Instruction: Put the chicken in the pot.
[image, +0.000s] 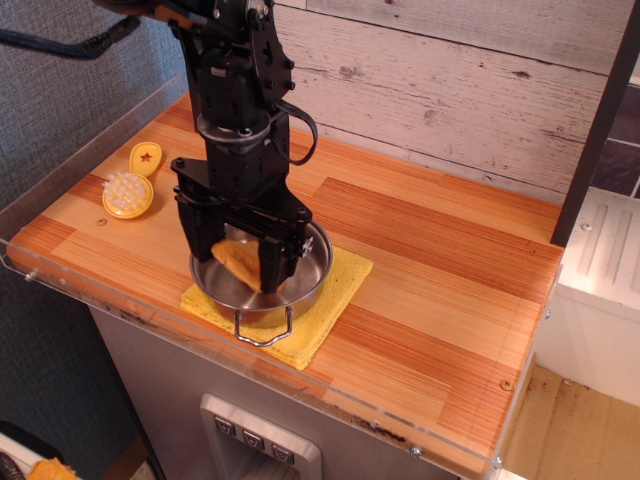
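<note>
The golden-brown chicken (238, 262) sits between the two black fingers of my gripper (240, 275), low inside the pot. The gripper is shut on the chicken, and its fingertips reach down inside the rim. The shiny steel pot (305, 268) stands on a square yellow cloth near the front edge of the table. One wire loop handle (264, 330) points toward the front. The arm hides the pot's far-left rim and its other handle.
The yellow cloth (335, 295) lies under the pot. A round yellow-orange toy with white bristles (127, 194) and a small yellow piece with a star (146, 158) lie at the left. A clear rail (60, 170) edges the wooden table (440, 290).
</note>
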